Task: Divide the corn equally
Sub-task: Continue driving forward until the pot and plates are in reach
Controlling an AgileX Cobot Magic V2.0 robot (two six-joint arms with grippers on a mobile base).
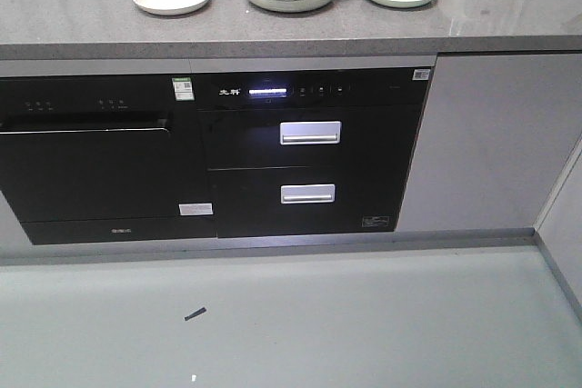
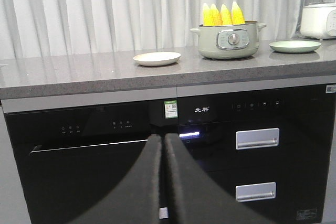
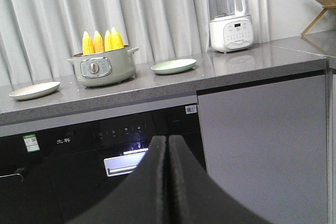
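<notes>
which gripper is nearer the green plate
Right. The green plate sits almost straight ahead of the right gripper; from the left gripper it is far off to the right.

The left tool [image 2: 161, 141] rises from the bottom edge of its wrist view, just left of centre; its two black fingers [image 2: 139, 187] are pressed flat together, with only a thin dark seam between them; they broaden toward the camera and narrow to blunt, squared tips; the tool points forward and roughly level, free of any contact. The right tool [image 3: 167, 141] has the same pose in its own wrist view; its jaws are closed, the matte black fingers [image 3: 191, 187] meeting along a straight vertical seam, tips side by side and even in height; it aims forward too.
</notes>
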